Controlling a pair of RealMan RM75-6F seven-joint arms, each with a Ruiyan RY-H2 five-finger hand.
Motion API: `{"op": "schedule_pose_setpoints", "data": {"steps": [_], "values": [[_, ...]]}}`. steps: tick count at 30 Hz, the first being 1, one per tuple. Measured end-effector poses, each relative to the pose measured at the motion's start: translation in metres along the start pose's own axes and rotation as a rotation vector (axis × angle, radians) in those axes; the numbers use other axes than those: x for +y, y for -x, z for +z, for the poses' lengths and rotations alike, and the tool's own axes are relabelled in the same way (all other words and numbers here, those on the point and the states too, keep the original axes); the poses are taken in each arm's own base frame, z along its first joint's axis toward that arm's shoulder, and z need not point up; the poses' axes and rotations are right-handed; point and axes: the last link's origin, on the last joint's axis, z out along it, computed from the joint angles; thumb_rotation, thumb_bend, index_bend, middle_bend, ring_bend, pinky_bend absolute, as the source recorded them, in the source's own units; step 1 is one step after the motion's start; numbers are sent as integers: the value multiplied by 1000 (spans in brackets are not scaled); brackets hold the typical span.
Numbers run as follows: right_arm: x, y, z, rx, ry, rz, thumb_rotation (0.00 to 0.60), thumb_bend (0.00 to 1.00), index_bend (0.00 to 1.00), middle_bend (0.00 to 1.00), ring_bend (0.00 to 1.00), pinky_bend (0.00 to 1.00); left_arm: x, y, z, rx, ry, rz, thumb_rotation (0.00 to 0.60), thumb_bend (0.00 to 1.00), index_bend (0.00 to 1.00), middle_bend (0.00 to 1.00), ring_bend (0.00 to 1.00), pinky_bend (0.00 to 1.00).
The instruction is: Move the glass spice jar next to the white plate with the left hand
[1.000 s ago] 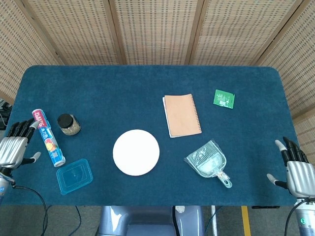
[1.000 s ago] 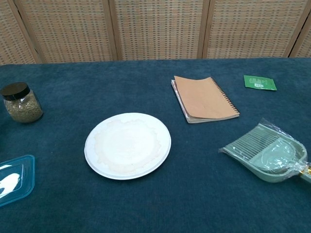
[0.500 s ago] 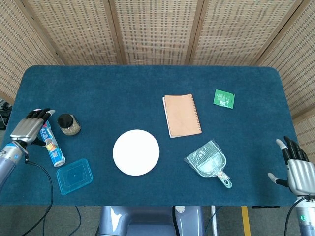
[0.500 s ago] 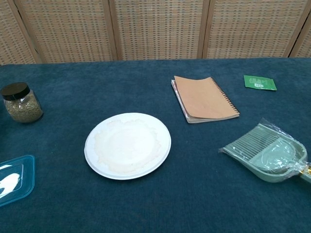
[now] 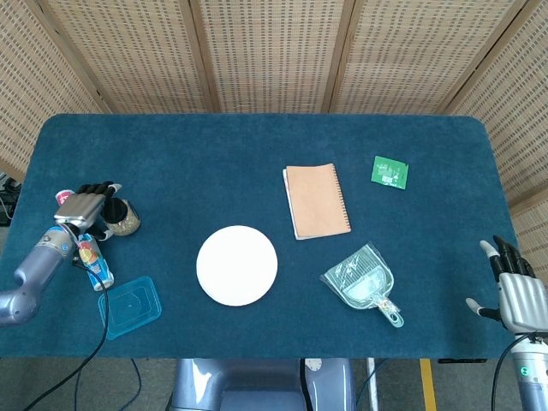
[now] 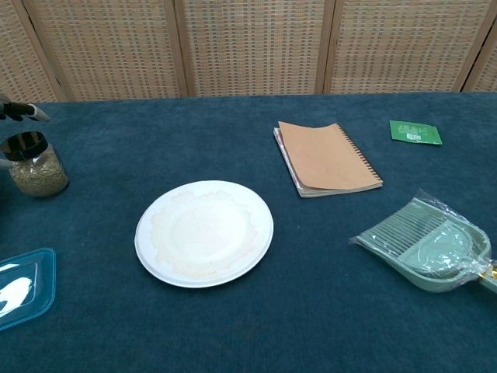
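Note:
The glass spice jar (image 5: 125, 222) (image 6: 34, 168), black-lidded and filled with greenish grains, stands upright near the table's left edge. My left hand (image 5: 86, 206) is right against its left side with the fingers spread over the lid. The chest view shows fingers above the jar and the thumb tip at its left side. Nothing is gripped. The white plate (image 5: 237, 265) (image 6: 203, 233) lies well to the right of the jar, toward the front. My right hand (image 5: 517, 292) hangs open off the table's right front corner.
A plastic-wrap roll (image 5: 91, 254) lies just under my left wrist, and a blue container lid (image 5: 130, 306) (image 6: 19, 289) sits in front of it. A tan notebook (image 5: 316, 201), a green packet (image 5: 390, 171) and a clear dustpan (image 5: 363, 281) lie right of the plate.
My left hand has moved from off the table's left edge rightward over the roll up to the jar. The jar, the plate and the right hand have stayed put.

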Motion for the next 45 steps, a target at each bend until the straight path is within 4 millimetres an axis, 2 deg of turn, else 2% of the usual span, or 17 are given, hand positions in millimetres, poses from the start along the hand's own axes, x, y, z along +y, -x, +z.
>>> {"op": "schedule_pose_setpoints", "data": {"steps": [8,16,19,21,24,27,32,45], "values": [[5,-3,2,14,15,20,600,32,95,0,0,145,10,11,11,-58,-5,33,600,302,0,0,0,2],[5,-2,3,14,18,23,600,30,96,0,0,146,17,22,18,-86,-15,47,600,312,4,0,0,125],[5,-2,3,12,14,23,600,30,95,0,0,146,17,22,18,-76,-20,58,600,368,158,12,51,292],[4,-2,2,11,11,24,600,30,95,0,0,146,17,21,19,-59,-25,60,600,438,368,118,192,429],[3,-2,2,13,7,25,600,31,95,0,0,146,19,21,20,-6,-37,55,600,493,550,250,292,507],[3,-2,1,15,9,24,600,31,96,0,0,146,23,24,22,70,-51,50,600,516,631,311,315,522],[4,-3,2,19,10,29,600,30,96,0,0,146,31,27,21,164,-54,49,600,529,693,372,330,530],[5,-7,0,28,10,39,600,30,96,0,0,146,33,-4,-1,240,-20,26,600,531,690,380,329,530]]}}
